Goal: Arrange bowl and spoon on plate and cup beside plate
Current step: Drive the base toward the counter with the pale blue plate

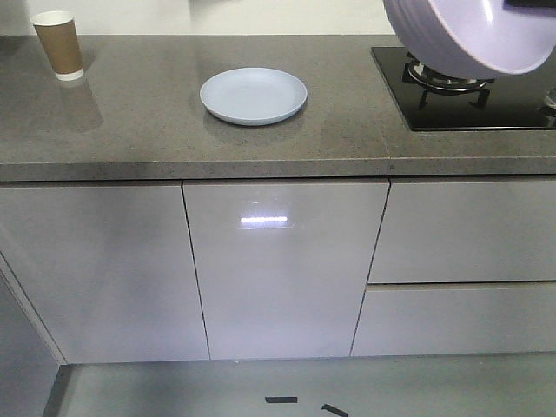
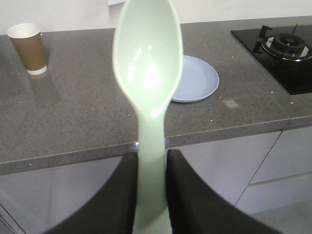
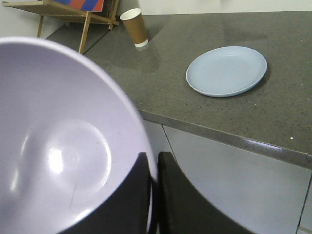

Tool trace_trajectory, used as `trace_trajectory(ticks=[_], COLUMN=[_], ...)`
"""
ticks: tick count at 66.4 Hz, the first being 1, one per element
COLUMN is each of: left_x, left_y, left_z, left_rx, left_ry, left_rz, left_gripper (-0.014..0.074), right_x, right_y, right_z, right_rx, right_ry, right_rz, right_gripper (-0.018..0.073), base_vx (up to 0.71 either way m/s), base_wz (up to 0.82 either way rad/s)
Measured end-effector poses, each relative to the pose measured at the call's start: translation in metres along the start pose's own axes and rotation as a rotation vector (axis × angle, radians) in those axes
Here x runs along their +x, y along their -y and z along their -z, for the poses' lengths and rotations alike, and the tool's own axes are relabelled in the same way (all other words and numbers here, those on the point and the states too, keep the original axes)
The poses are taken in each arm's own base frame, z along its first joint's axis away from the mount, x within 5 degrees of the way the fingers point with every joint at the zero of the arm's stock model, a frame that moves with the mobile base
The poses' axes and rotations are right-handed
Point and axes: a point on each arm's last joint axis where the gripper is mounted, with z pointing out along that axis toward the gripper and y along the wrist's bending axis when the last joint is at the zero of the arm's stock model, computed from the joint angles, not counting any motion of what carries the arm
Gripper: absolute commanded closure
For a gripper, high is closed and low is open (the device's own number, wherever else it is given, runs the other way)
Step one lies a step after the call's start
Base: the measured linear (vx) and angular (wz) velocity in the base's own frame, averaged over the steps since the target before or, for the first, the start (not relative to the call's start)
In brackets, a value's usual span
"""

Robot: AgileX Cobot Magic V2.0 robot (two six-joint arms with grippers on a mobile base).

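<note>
Grey speckled stone forms the surface I am working over, with pale cabinet doors beneath it and a black hob set in at one end. Near the middle lies the plate, flat and bare, so nothing is arranged on it yet. The cup stands upright at a back corner, well apart from the plate, and will need bringing over. My left claw is clamped on the handle of the spoon, whose scoop points away from the claw with its hollow facing the wrist camera; gripping low on the handle leaves the scoop free to be laid down. My right claw pinches the rim of the bowl, apparently with one finger inside the wall and one outside, which should let the base meet the plate with nothing trapped beneath it. From the front the bowl hangs tilted in the air over the hob end. I judge the bowl should go down first, then the spoon.
</note>
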Motion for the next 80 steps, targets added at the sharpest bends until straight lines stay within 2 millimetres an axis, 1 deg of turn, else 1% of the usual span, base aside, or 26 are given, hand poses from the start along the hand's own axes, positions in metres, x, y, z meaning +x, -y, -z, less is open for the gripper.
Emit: trace_trajectory(ticks=[80], left_x=[0.0], left_y=[0.0001], left_z=[0.0], left_rx=[0.001], left_ry=[0.0], left_rz=[0.001], left_gripper=[0.0602], right_x=[0.0], right_y=[0.0], right_z=[0.0], right_rx=[0.0], right_ry=[0.0], right_rz=[0.0], right_gripper=[0.0569], base_vx=[0.07], base_wz=[0.05])
